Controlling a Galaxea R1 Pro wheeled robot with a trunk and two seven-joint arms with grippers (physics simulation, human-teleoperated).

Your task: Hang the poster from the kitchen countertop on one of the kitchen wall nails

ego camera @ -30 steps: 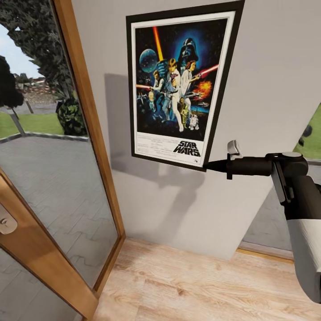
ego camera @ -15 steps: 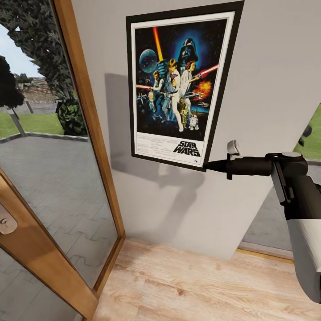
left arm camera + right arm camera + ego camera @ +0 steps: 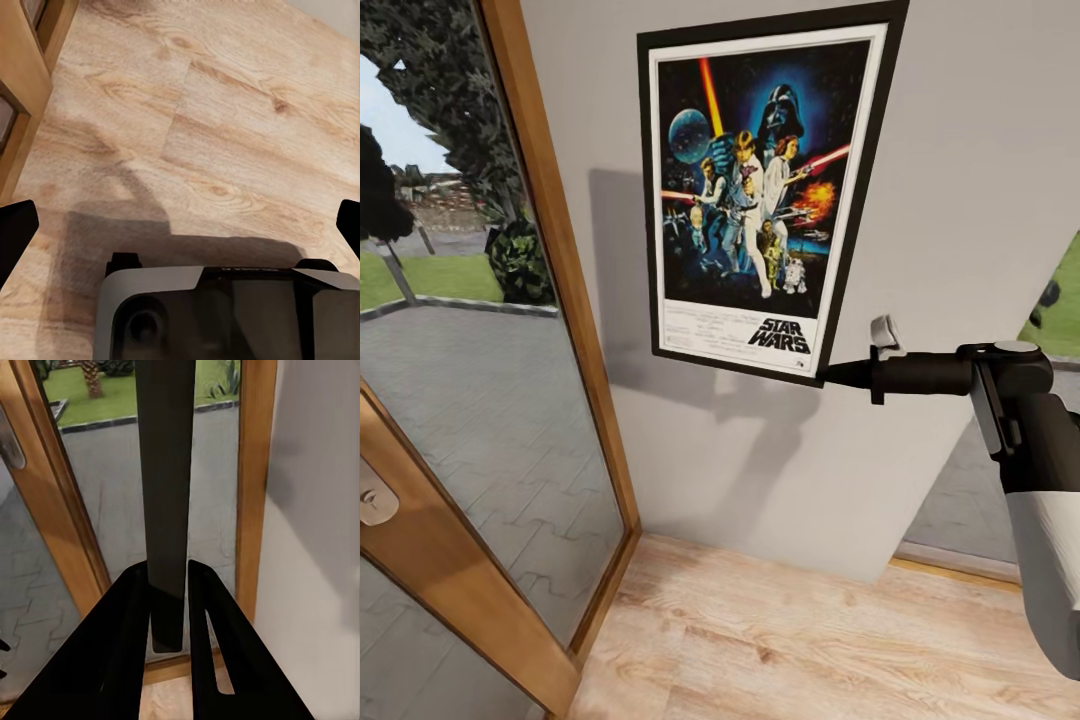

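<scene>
Poster (image 3: 760,195) up against the grey wall (image 3: 960,180) | right gripper (image 3: 830,374) clamps its lower frame corner between the fingers (image 3: 217,660) | left gripper (image 3: 180,225) spread, holding nothing, over floor | left: seat on nail (unseen), let go

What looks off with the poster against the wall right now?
The poster sits askew: its lower edge slopes down toward the right gripper, which is clamped on the frame's bottom right corner. In the right wrist view, the fingers pinch the thin black edge. No damage visible.
</scene>
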